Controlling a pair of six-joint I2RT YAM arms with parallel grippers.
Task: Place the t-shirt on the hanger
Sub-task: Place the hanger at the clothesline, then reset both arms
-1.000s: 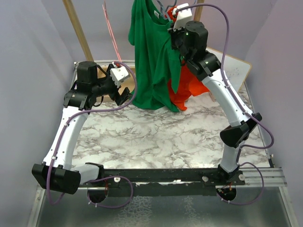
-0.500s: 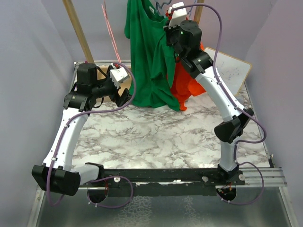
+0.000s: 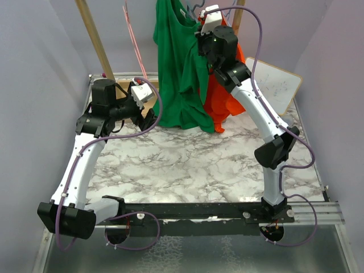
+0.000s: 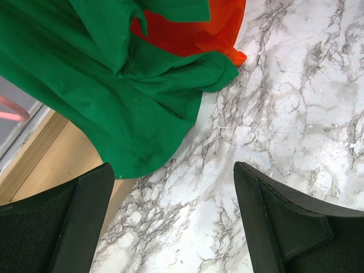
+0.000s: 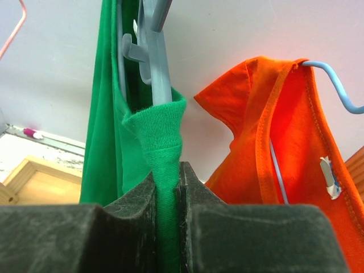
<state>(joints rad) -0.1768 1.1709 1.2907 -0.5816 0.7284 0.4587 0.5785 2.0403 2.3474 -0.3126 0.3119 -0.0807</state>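
The bright green t-shirt (image 3: 176, 74) hangs at the back of the table, its hem resting on the marble. The blue-grey hanger (image 5: 153, 45) sits inside its neck, and its hooked top (image 3: 192, 9) shows at the upper edge. My right gripper (image 3: 199, 31) is raised to the shirt's top and shut on a fold of green cloth (image 5: 162, 136) just below the hanger; its jaws (image 5: 169, 170) pinch the fold. My left gripper (image 3: 149, 118) is open and empty, raised over the table, left of the shirt's hem (image 4: 102, 85), not touching it (image 4: 173, 168).
An orange-red t-shirt (image 3: 224, 96) hangs on a light blue hanger (image 5: 335, 85) right of the green one. A pink wire hanger (image 3: 133, 40) and a wooden post (image 3: 96, 40) stand back left. A whiteboard (image 3: 278, 85) leans back right. A wooden box (image 4: 57, 153) lies back left, beside the green shirt.
My right gripper has moved left and back with the green cloth in it, carrying the shirt's top along. My left arm has shifted slightly and stays open.
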